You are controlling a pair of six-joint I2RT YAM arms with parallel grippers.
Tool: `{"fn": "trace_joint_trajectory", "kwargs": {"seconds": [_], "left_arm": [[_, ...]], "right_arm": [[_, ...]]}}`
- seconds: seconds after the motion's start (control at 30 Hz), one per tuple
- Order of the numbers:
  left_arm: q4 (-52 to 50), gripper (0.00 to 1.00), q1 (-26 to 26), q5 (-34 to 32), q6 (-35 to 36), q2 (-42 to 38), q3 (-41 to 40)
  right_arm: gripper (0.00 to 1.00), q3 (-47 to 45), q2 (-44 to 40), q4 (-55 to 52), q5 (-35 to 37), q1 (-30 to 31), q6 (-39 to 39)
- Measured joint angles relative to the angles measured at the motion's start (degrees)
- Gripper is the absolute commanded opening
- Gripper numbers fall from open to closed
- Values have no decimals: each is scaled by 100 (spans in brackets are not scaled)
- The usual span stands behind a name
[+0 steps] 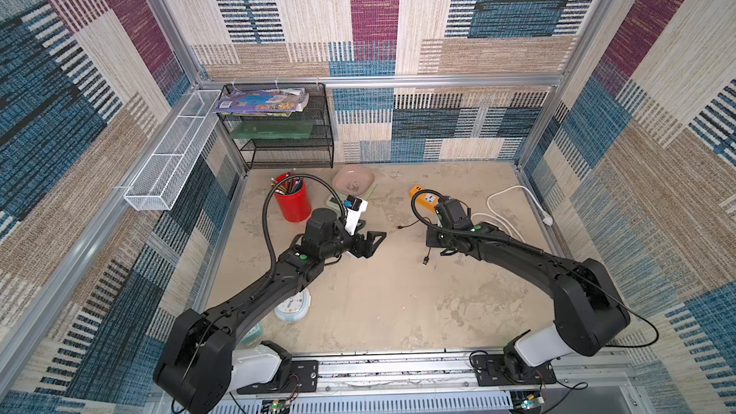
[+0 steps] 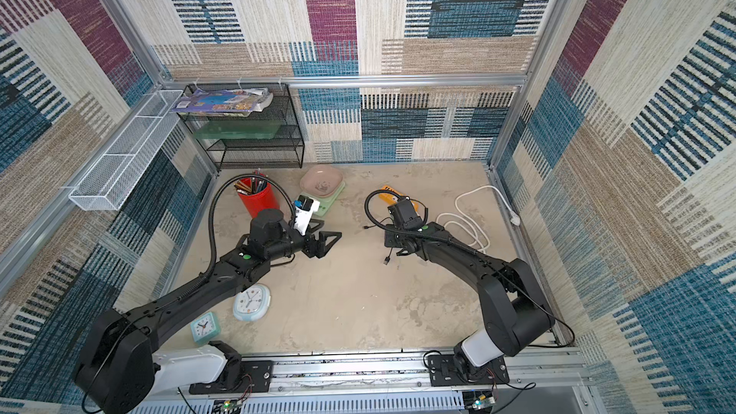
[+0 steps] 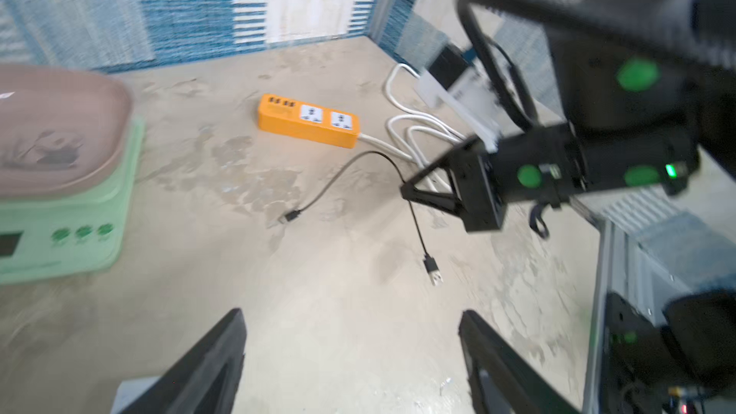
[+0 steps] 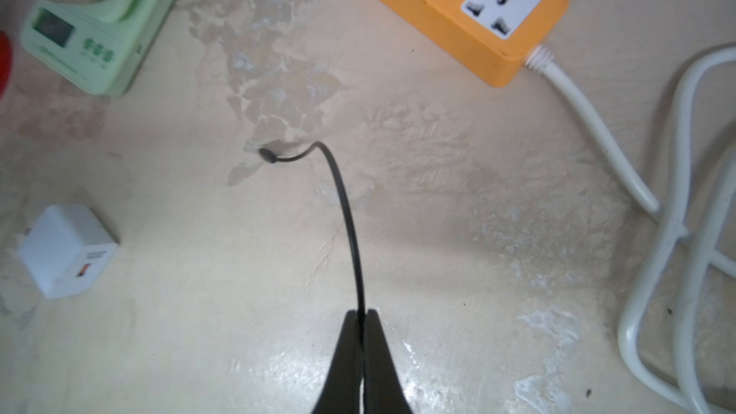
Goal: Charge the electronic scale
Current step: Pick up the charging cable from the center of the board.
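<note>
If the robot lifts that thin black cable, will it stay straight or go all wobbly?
Probably wobbly: the cable bends in curves on each side of the right gripper. It looks thin, so likely very light. Its loose plug may swing.

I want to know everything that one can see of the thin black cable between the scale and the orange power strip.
The black cable is thin and rubbery-looking, with a metal USB plug on one end and a smaller dark plug on the other. The right claw is shut on it partway along, so both parts droop from there toward the table. The small end seems to rest on the surface; the USB end, I cannot tell. Neither end is plugged in.
</note>
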Motion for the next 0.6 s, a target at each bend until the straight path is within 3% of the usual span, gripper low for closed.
{"fn": "trace_joint_trajectory", "kwargs": {"seconds": [0.17, 0.27, 0.6], "left_arm": [[396, 79, -807, 66, 1156, -186, -374], [540, 73, -1228, 20, 1915, -72, -468], [839, 64, -2498, -1338, 3882, 743, -229]], "right_arm": [[0, 374, -203, -498, -389, -122, 151], [0, 570, -286, -785, -675, -175, 262], [0, 866, -518, -1351, -1414, -208, 468]]}}
